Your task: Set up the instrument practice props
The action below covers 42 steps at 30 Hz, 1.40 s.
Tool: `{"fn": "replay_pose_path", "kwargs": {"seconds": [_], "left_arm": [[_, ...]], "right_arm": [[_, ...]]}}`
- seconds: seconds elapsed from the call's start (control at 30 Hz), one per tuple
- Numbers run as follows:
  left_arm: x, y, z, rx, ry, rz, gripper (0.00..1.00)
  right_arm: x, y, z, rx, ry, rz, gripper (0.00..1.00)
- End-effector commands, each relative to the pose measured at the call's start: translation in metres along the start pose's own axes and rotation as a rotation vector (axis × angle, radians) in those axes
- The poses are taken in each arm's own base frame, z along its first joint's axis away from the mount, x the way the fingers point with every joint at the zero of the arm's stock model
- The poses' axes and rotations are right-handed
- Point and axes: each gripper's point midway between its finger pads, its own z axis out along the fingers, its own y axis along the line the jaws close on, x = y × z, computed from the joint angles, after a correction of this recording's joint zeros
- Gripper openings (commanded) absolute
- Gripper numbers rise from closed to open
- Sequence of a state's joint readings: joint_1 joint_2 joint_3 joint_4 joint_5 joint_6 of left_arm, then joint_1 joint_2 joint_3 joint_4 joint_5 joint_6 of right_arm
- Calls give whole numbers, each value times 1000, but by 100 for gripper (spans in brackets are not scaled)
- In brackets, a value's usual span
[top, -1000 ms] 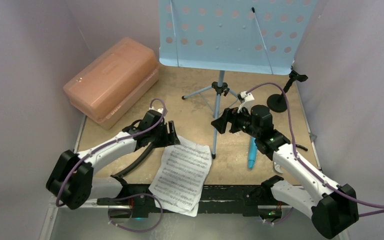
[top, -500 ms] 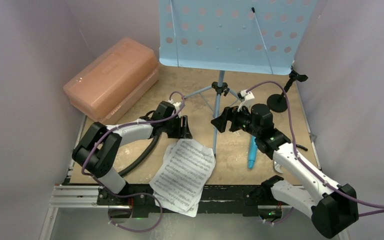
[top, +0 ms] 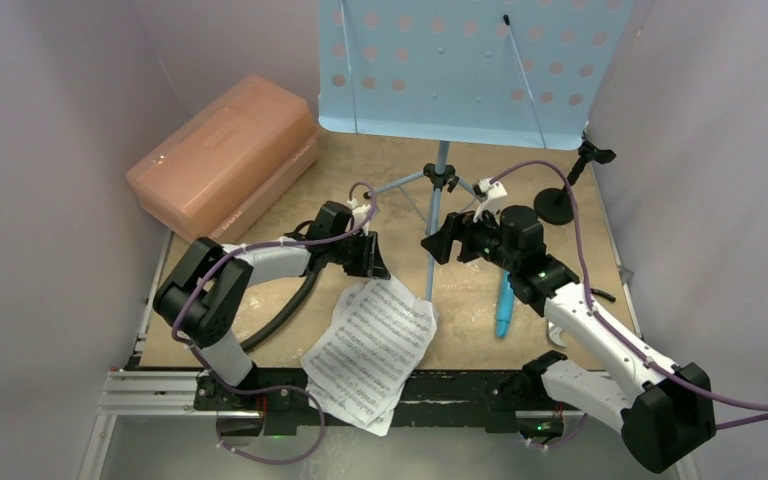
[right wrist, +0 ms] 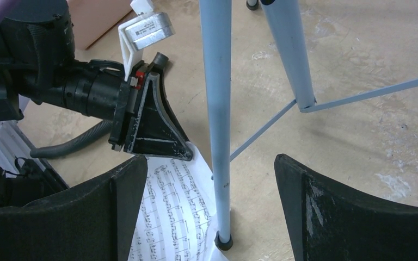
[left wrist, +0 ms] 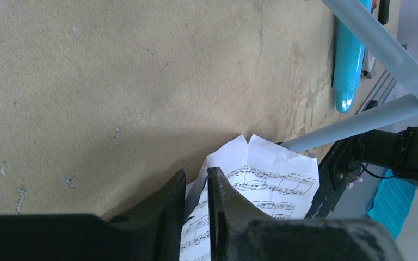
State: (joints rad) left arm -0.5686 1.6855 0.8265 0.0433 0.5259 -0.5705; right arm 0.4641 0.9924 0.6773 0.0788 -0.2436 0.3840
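Observation:
The light-blue perforated music stand (top: pixel 460 70) rises on its tripod (top: pixel 440 180) at the back. The white sheet-music pages (top: pixel 370 345) lie at the table's front, overhanging the edge. My left gripper (top: pixel 370 262) is shut on the pages' far edge (left wrist: pixel 272 174), which is raised a little; its jaws (left wrist: pixel 196 185) pinch the paper. My right gripper (top: pixel 438 240) is open with a tripod leg (right wrist: pixel 217 109) standing between its fingers (right wrist: pixel 209 160), untouched. The turquoise microphone (top: pixel 503 310) lies on the table under the right arm. The black mic stand (top: pixel 560 200) stands at the back right.
A salmon-pink case (top: pixel 225 160) lies at the back left. A curved black hose (top: pixel 285 310) lies under the left arm. Lilac walls close in on both sides. The black front rail (top: pixel 460 385) runs under the pages.
My left arm has swung right to the pages' far edge and shut on it. The pages' top edge has lifted and slid slightly right. The right arm barely moved.

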Motion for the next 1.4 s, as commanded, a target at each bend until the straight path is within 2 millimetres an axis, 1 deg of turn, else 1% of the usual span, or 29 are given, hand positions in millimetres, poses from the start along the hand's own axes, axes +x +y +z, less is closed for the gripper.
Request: {"fn": "replay_pose_path", "kwargs": {"seconds": [0.0,0.03,0.17,0.4,0.63,0.67,0.73,0.9,1.1,1.2,1.37], "left_arm": [[-5,-7,2,64,5,79,13],[-6,-9,1,72,6,90,8],[-14,-18,-6,86,-11,135,0],[-32,-38,-31,85,-108,192,0],[-53,-65,-67,96,-225,248,0],[-50,-65,-71,84,-218,240,0],[-52,-70,-80,83,-238,247,0],[-63,-86,-105,82,-317,262,0],[-88,-115,-146,107,-496,287,0],[-97,-132,-164,146,-574,349,0],[-102,-150,-187,188,-657,409,0]], "right_arm": [[-28,9,-2,-8,-64,-35,89],[-28,9,-2,-7,-64,-37,89],[-28,9,-3,-5,-61,-40,89],[-28,14,-9,-27,-62,-39,89],[-28,20,-14,-52,-63,-43,89],[-27,21,-14,-57,-62,-45,89],[-28,24,-16,-72,-66,-53,89],[-33,33,-23,-114,-93,-79,90],[-43,44,-32,-166,-138,-138,90],[-49,51,-38,-193,-172,-175,90],[-53,58,-48,-222,-210,-207,90]]}}
